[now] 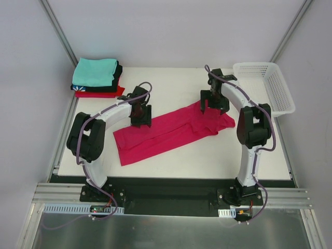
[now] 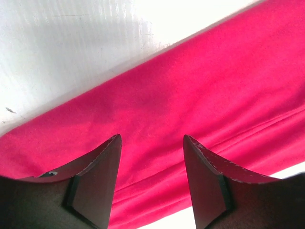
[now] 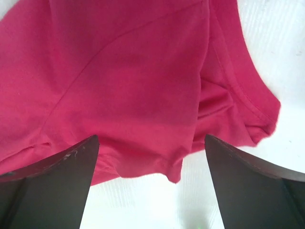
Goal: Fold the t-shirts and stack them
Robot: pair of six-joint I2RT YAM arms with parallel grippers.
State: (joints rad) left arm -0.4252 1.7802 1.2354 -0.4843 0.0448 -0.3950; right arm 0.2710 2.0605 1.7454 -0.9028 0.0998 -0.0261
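We read the crimson-pink t-shirt (image 1: 166,132) as light, limp cloth. It lies flat on the table (image 1: 207,155) as a long band, apparently already doubled lengthwise, running on a slant from near left to far right. It should not slip much on the table, but it will sag and drape from wherever we lift it, and a pinch on the top layer alone would likely peel the layers apart. The left pincer (image 1: 141,122) hangs over the band's far edge towards its left half, with its fingers apart and nothing between them; its wrist view shows smooth cloth and a stitched seam below. The right pincer (image 1: 212,109) is over the right end, also spread wide and empty, above a rumpled patch where a hemmed edge, probably a sleeve, bunches up. We would take hold at the edges, not mid-panel, closing each pincer low over the edge so that it catches all the layers. The rumpled end may need smoothing before the fold. The folded teal t-shirt (image 1: 94,71), black t-shirt (image 1: 118,72) and red t-shirt (image 1: 98,94) sit stacked at the far left corner, well apart from a white mesh basket (image 1: 282,96) at the far right.
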